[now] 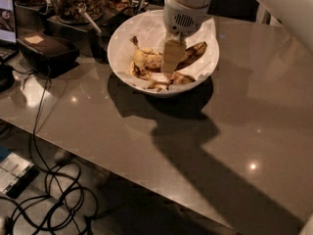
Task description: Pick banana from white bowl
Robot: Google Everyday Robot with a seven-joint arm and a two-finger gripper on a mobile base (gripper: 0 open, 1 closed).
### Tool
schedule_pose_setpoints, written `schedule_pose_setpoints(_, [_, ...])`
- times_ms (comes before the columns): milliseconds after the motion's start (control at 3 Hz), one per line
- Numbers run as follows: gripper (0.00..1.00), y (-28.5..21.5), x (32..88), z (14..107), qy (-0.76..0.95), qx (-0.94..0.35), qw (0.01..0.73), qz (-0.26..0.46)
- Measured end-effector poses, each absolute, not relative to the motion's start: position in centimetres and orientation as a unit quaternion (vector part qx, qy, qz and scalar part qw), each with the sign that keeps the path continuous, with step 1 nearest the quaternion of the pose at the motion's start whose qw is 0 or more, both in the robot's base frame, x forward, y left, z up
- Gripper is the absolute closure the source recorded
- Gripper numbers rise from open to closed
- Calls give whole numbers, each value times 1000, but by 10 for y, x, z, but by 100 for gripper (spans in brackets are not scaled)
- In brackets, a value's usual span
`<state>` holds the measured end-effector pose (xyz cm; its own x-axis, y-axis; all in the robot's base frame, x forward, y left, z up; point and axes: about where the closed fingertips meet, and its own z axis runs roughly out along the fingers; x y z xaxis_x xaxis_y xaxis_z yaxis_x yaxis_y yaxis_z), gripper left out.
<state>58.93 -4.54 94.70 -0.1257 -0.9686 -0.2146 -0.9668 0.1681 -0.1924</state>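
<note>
The white bowl (128, 32), lined with crumpled white paper, stands at the back middle of the grey table. The banana (145, 59), plump and dull yellow with brown blotches and a dark stem tip, is held in my gripper, reaching to both sides of the fingers. Thin brown-yellow peel scraps (193, 52) lie to the right and along the front inside. My gripper (168, 71) reaches straight down into the middle of the bowl from its white wrist (182, 12). Its tip grips the banana's middle and hides that part.
A glass jar of nuts (74, 0) with a spoon stands behind the bowl to the left. A black box (46, 52) sits at the table's left. A laptop edge (7, 14) is at far left. Cables (44, 190) lie on the floor below the table's front edge.
</note>
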Motion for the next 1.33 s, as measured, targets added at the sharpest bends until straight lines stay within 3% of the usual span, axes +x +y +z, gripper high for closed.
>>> schedule_pose_setpoints(1333, [100,11,536,966,678,-714,171,35])
